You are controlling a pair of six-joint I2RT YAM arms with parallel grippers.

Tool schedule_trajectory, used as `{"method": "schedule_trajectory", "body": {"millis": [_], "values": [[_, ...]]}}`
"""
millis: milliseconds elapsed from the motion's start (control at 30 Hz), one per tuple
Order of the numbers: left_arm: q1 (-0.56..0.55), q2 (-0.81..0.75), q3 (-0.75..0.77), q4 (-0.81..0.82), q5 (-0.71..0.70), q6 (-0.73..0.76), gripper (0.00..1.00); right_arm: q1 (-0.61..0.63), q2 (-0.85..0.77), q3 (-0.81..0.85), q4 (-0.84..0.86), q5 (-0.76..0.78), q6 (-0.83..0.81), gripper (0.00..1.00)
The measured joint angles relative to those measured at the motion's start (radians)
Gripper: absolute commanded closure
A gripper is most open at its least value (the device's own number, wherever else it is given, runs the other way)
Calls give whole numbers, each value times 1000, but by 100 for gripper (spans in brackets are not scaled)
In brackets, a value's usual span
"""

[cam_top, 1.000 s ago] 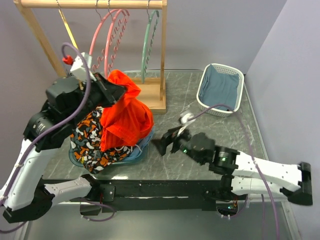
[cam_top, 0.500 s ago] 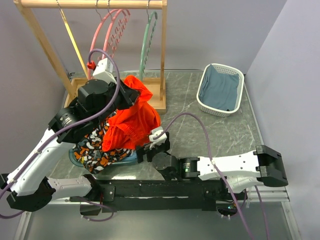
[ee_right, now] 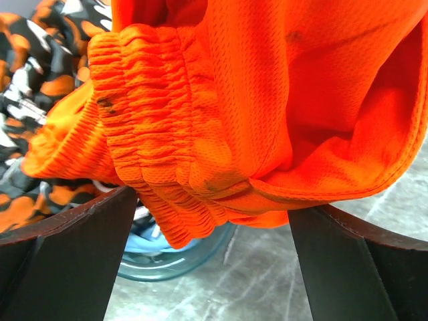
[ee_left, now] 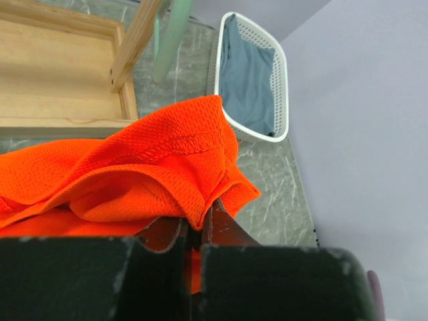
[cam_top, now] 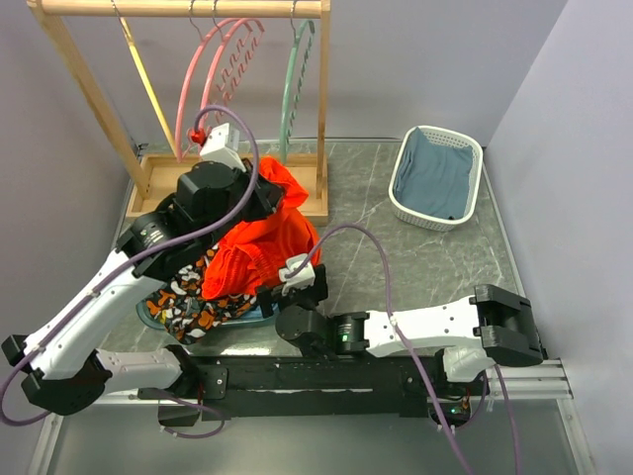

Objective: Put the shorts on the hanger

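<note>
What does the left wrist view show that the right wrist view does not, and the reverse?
Only left wrist: wooden rack base, hanger, white basket holding a blue garment, left gripper shut on the shorts. Only right wrist: elastic waistband, patterned garment, right gripper open, fabric between its fingers. Both: the shorts and grey table.

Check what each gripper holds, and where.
Left gripper pinches the shorts at a stitched hem edge. Right gripper holds nothing: open, straddling the elastic waistband.
</note>
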Motion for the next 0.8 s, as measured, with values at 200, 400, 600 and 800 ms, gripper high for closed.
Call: {"method": "schedule_trajectory", "body": {"millis": [200, 400, 600, 800], "values": [[-2, 26, -50, 14, 9, 3, 99, -20, 0, 0, -80, 22, 77, 69], [-3, 48, -100, 22, 25, 29, 94, -73, -122, -68, -150, 14, 150, 100], [-4, 96, -159, 18, 34, 75, 46, -94, -322, -85, -264, 1, 225, 100], [-6, 127, -180, -23, 34, 121, 23, -167, -446, -49, -497, -34, 286, 100]]}}
